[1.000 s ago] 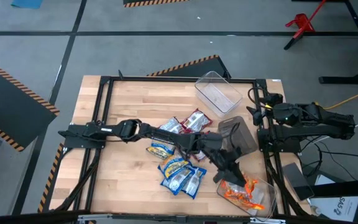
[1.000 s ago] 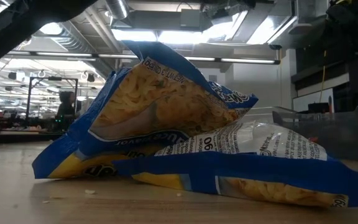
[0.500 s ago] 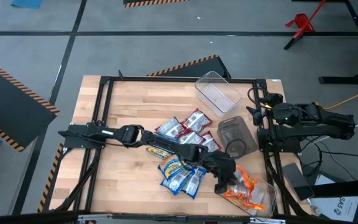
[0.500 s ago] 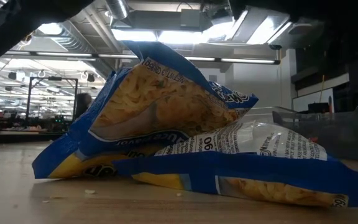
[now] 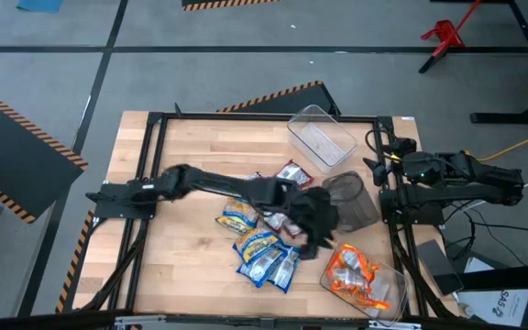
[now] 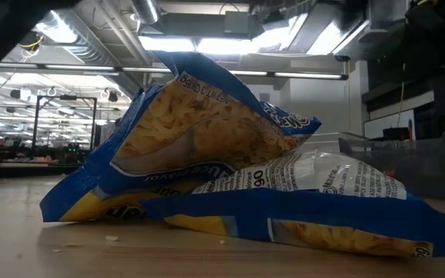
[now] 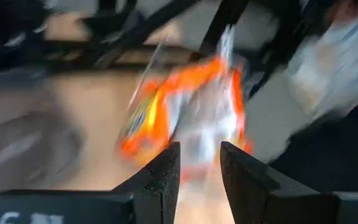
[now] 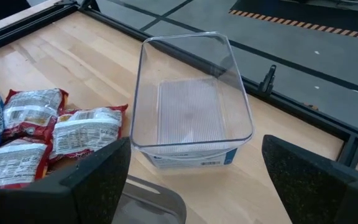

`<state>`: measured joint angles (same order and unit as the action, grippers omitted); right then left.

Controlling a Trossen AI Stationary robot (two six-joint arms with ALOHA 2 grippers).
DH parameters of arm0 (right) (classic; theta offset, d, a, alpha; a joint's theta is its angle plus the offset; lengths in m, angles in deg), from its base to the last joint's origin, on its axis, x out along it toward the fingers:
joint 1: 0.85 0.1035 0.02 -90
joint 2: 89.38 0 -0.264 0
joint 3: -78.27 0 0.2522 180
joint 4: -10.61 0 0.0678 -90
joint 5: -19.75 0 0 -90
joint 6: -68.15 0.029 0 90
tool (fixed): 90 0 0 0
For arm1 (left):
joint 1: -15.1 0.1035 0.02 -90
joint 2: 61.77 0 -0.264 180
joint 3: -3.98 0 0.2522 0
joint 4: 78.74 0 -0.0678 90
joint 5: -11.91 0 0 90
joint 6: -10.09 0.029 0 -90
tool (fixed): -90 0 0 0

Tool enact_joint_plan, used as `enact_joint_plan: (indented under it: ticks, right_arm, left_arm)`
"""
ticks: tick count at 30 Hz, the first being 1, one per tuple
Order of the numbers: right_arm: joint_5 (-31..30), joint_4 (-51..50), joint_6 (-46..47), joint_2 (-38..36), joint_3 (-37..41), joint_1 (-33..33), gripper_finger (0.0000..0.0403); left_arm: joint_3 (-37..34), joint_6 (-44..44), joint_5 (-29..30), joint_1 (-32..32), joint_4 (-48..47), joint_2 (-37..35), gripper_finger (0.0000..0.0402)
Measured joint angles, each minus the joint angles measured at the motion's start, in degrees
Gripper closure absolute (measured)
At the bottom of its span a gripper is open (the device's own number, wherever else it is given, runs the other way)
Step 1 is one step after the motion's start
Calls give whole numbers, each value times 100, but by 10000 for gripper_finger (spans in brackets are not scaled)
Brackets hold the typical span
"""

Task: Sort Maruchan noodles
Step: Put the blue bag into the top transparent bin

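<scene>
Orange noodle packets point(image 5: 356, 275) lie in a clear tub point(image 5: 394, 275) at the near right; the left wrist view shows them blurred as orange packets point(image 7: 185, 106) ahead of the fingers. Blue-and-yellow packets point(image 5: 259, 252) lie heaped on the table near the front, and fill the low view as blue packets point(image 6: 222, 170). Red packets point(image 5: 289, 174) lie farther back. My left gripper point(image 5: 317, 240) hangs above the table between the blue heap and the orange tub, its fingers point(image 7: 199, 165) a little apart with nothing between them. My right gripper point(image 8: 194, 162) waits open at the table's right edge.
A dark grey tub point(image 5: 351, 197) stands just beyond my left gripper. A second clear tub point(image 5: 321, 137) with nothing in it stands at the far right, in front of my right gripper as the clear tub point(image 8: 191, 99). Red packets point(image 8: 36, 124) lie beside it. Bare wood lies at the table's left.
My left gripper has dipped over the orange packets' tub, then drawn back toward the table's middle, tipping from steeply downward to a shallower slant. The orange packets stay in the tub. My right arm has kept still.
</scene>
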<state>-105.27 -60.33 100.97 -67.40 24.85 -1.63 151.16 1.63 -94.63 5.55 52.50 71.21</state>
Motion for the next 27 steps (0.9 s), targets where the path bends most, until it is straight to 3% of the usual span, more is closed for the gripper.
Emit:
enact_joint_plan:
  ticks: [3,7,13,15,19,23,27]
  right_arm:
    - [16,-1,-1,0,0,0,52]
    - [15,-3,-11,0,0,0,52]
    - [15,-5,-33,2,0,0,52]
    - [14,-4,-39,1,0,0,52]
    - [15,-5,-52,2,0,0,52]
    - [13,-2,-66,2,0,0,52]
    - [13,2,-120,2,0,0,52]
  left_arm:
    - [-12,348,689,-150,-1887,-570,294]
    - [-12,93,1897,-685,-3571,-1269,294]
    - [-16,-1047,4583,-1774,-4960,-1847,294]
    - [-19,-1652,5149,-2027,-5400,-1965,294]
    - [-753,-2488,5350,-2278,-5408,-2254,294]
    - [-2252,-3263,5191,-2298,-5165,-2853,294]
    - [-4234,-3401,4901,-1941,-3554,-3683,294]
